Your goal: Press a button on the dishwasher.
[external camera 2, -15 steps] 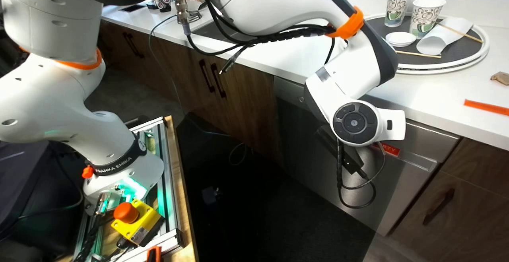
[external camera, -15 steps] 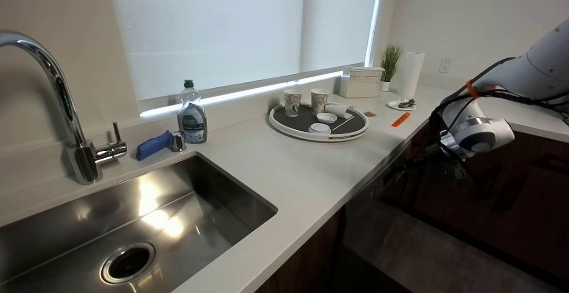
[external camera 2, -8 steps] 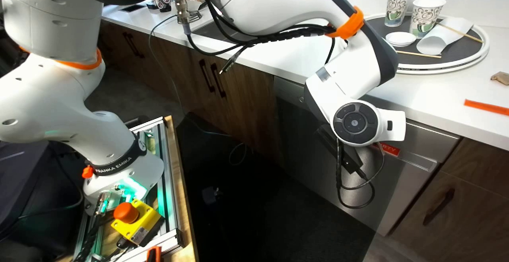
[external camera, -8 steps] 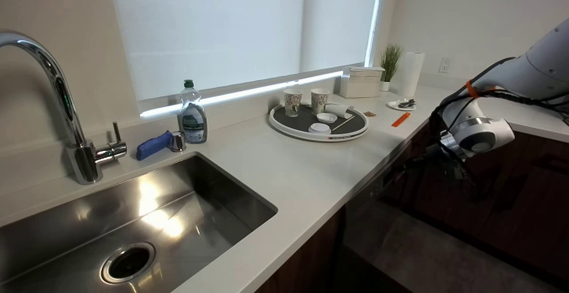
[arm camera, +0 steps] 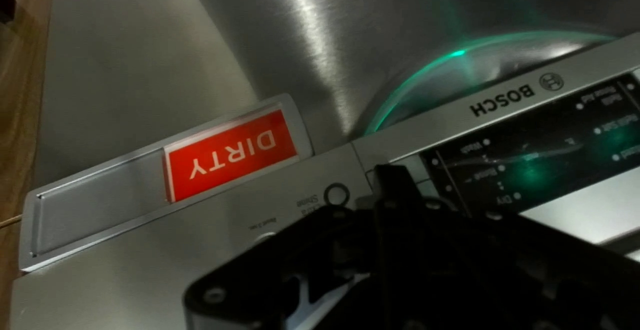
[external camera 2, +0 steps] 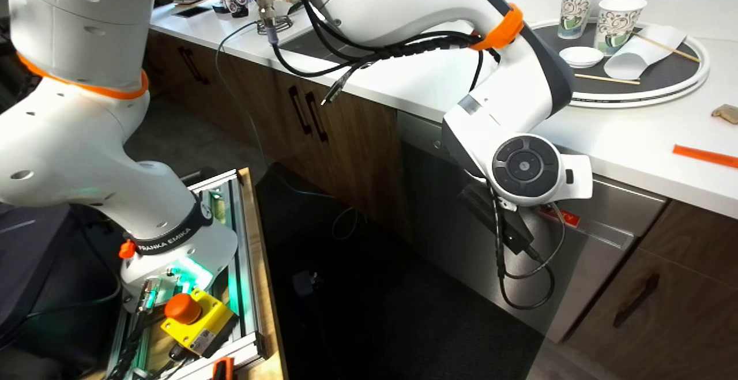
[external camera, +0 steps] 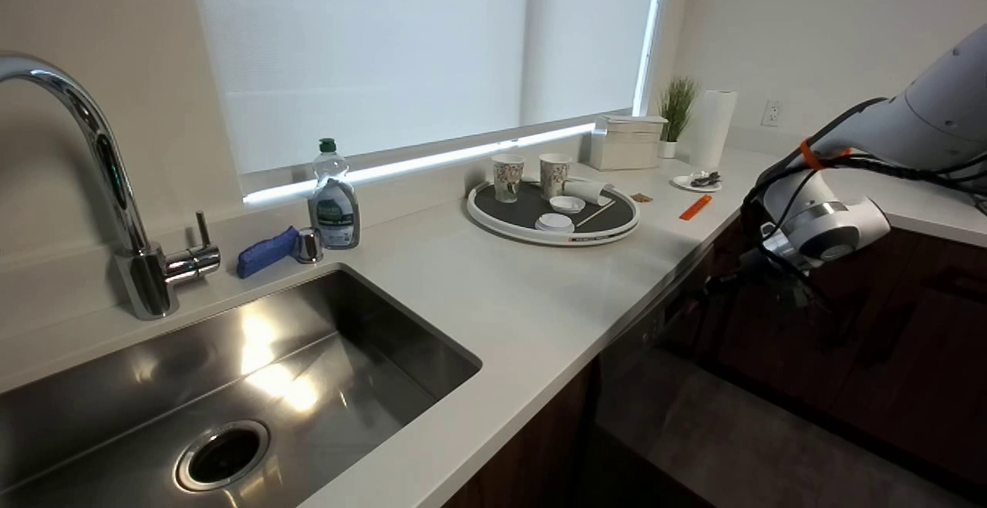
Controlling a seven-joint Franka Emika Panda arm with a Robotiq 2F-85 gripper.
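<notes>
The dishwasher [external camera 2: 576,276] has a steel front below the counter in an exterior view. The wrist view shows its control strip [arm camera: 150,260] upside down, with BOSCH lettering and a dark display [arm camera: 545,154] with small lights. A ring-marked button [arm camera: 336,195] labelled Extra Shine lies just left of my fingertips. A lower round button [arm camera: 265,237] is partly hidden by the gripper. My gripper [arm camera: 396,180] is shut and looks empty, its tip over the panel between the ring button and the display. I cannot tell whether it touches. In an exterior view the gripper [external camera: 713,288] is dim.
A red DIRTY sign [arm camera: 230,154] sits on the dishwasher beside the buttons. The white countertop [external camera 2: 622,143] overhangs close above my wrist. A round tray [external camera 2: 646,100] with cups stands on it, near an orange strip [external camera 2: 706,156]. Loose cables [external camera 2: 548,299] hang from the wrist.
In the last half second my wrist has shifted slightly up and to the right along the dishwasher in an exterior view, tilting a little. The hanging cable moved with it.
</notes>
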